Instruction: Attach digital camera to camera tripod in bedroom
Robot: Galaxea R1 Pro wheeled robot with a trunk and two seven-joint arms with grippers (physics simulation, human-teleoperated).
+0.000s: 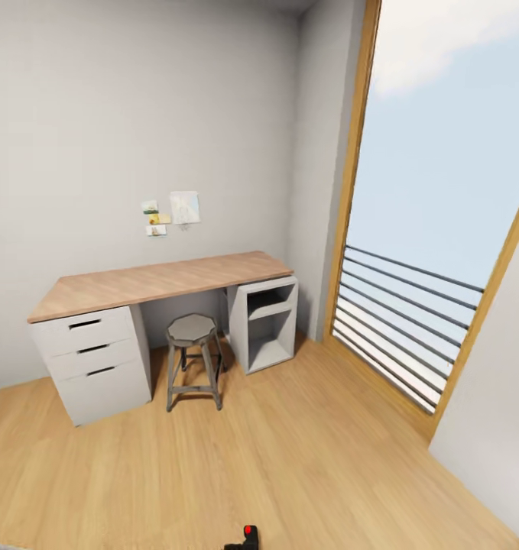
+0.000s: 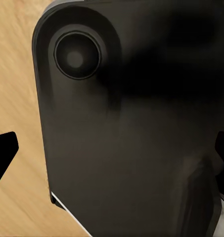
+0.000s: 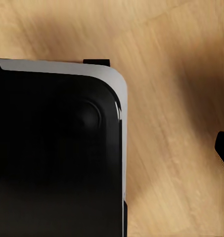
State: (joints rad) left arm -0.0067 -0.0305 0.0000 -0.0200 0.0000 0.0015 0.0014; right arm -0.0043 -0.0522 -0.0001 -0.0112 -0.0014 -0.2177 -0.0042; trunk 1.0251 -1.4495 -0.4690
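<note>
— Pale grey walls meet in a corner, with a light wood plank floor below. What stands against the wall?

— A wood-topped bench, its bare top running toward the corner. Under one end sits a white drawer unit with three drawers; under the end nearer the corner, an open grey cubby with one shelf.

— And between them?

— A grey four-legged stool, partly tucked under the bench. Above the bench, a few small notes and a pale sheet are pinned to the wall.

— Beyond the cubby?

— A tall wood-framed window showing sky, with dark horizontal rails across its lower part.

— Where is the digital camera?

— Well away from the bench, at the bottom edge of the head view: a small black shape with a red round button on top. Whether it lies on the floor or is held, I cannot tell.

— The jaws?

— In both wrist views a dark robot panel sits close over the plank floor, with dark tips at the edges. Apart or together, I cannot tell for either arm.
</note>
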